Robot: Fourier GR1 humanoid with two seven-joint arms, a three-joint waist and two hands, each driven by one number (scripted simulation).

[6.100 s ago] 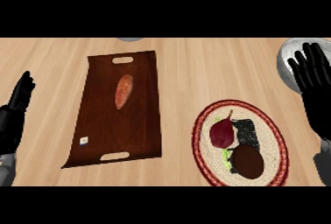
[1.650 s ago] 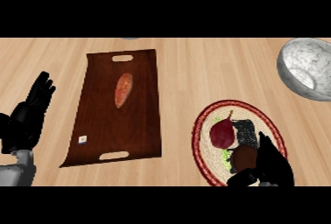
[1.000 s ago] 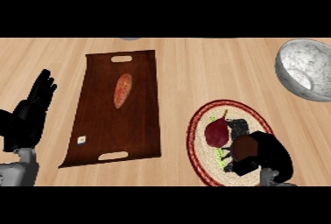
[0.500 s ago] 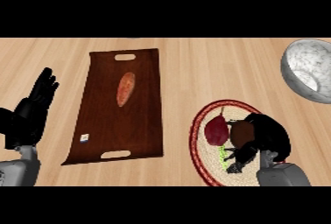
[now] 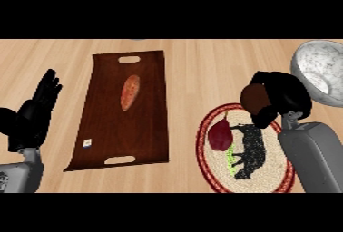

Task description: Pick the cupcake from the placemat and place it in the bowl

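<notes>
right hand (image 5: 285, 97) has its fingers curled round the cupcake (image 5: 254, 98), brown side showing at the hand's left, carried above the upper edge of the round placemat (image 5: 216, 168). the bowl (image 5: 321, 72) lies up and to the right of the held cupcake, near, its rim just beside the hand; judged, the coming move is a short carry that way, then release over the bowl's opening. the left hand (image 5: 32, 118) rests open at the left edge, well apart from the bowl. a dark red item (image 5: 220, 135) sits on the placemat; a wooden tray (image 5: 120, 136) lies between the hands.
</notes>
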